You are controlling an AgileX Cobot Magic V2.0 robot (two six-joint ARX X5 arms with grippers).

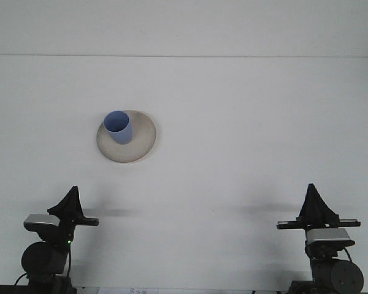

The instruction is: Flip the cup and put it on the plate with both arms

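Observation:
A blue cup (119, 127) stands upright, mouth up, on the left part of a beige plate (141, 139) on the white table, left of centre. My left gripper (70, 203) is low at the bottom left, far below the plate. Low at the bottom right is my right gripper (313, 204), well away from the cup. Both appear as dark pointed shapes above their wrist cameras, with nothing held.
The white table (245, 122) stretches to a back edge near the top, where a pale wall begins. Arm bases and cables sit along the bottom edge.

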